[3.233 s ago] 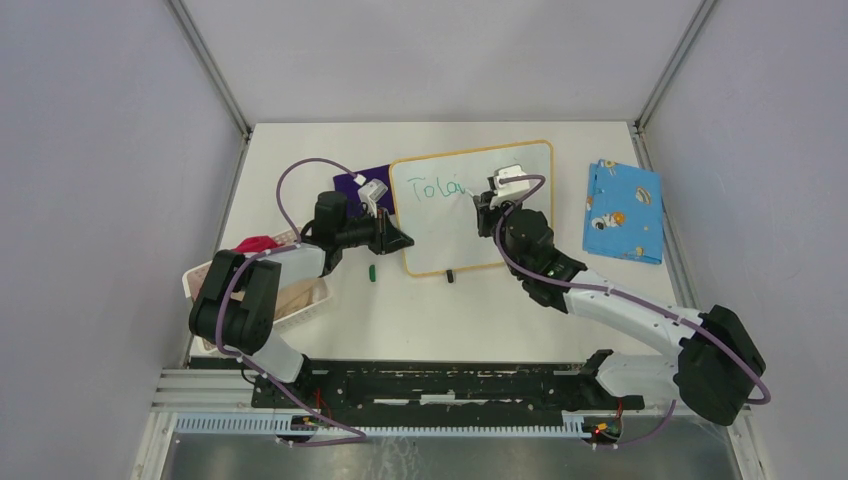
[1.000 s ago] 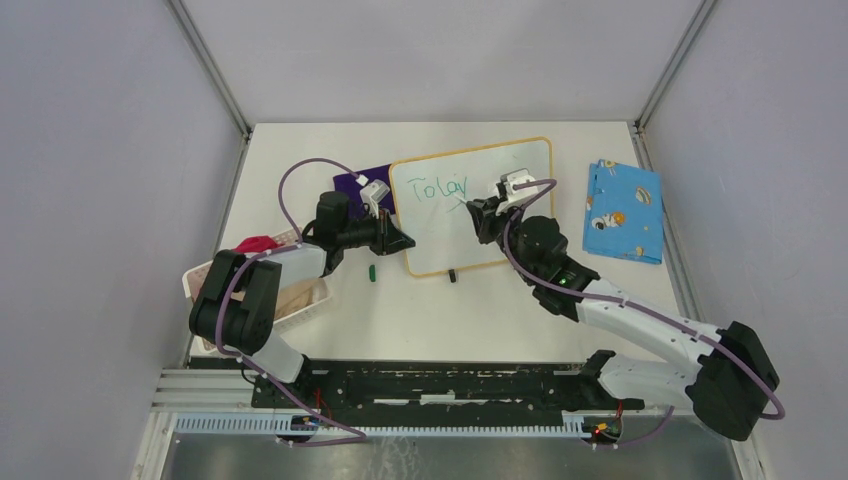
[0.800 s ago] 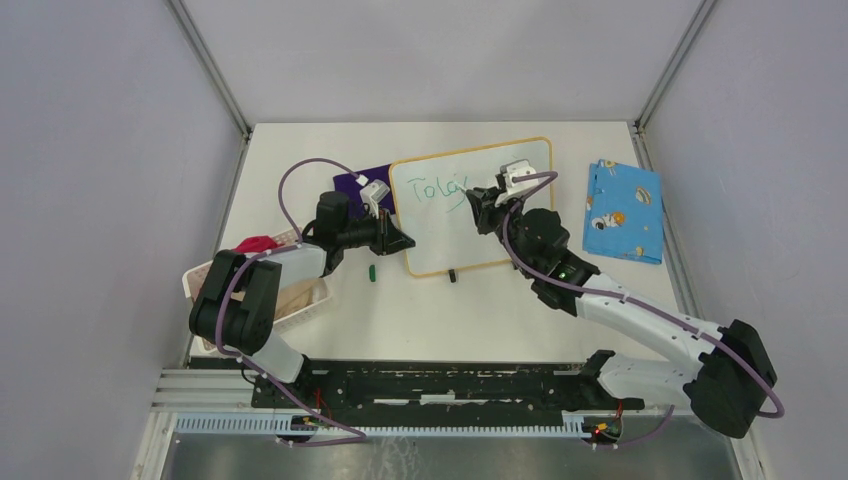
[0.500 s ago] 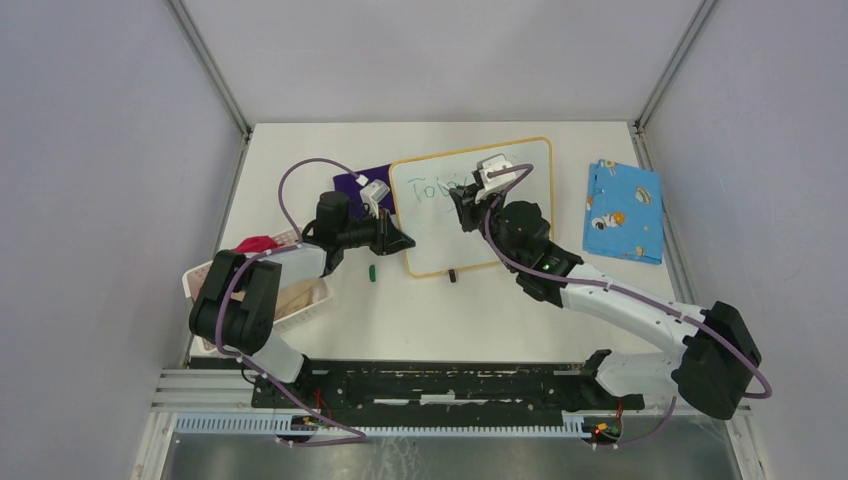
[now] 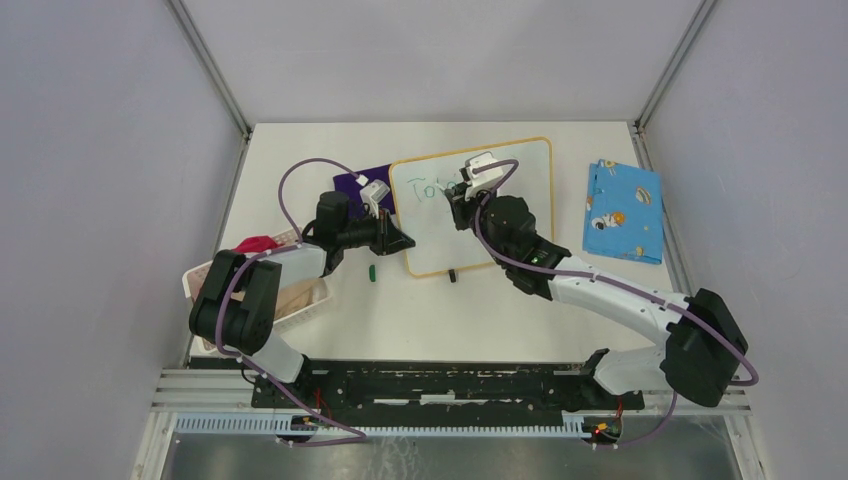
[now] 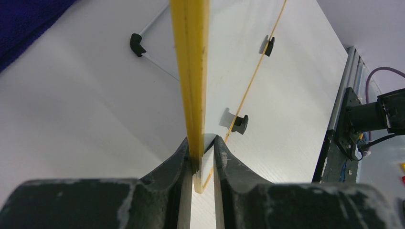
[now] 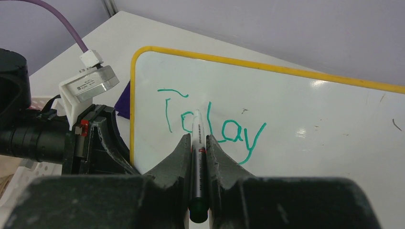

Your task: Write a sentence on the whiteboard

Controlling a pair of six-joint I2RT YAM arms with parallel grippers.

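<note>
— Green ink reads "Tolay", the "d" still unfinished: the sentence (image 7: 210, 126) looks barely begun on the whiteboard (image 7: 315, 109), far centre.
— The right gripper (image 7: 197, 140) pinches the marker (image 7: 197, 167); the left gripper (image 6: 201, 144) clamps the frame's left edge. Next, probably "'s", right of the "y".

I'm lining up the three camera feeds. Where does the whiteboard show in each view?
Top external: whiteboard mid-table toward the back, between the two arms.
Left wrist: whiteboard edge-on, its yellow frame running from top centre down into the fingers.
Right wrist: whiteboard face fills the middle and right, green writing behind the marker.
Shared landmark: the left gripper clamped on the board's left edge, seen in all three.
</note>
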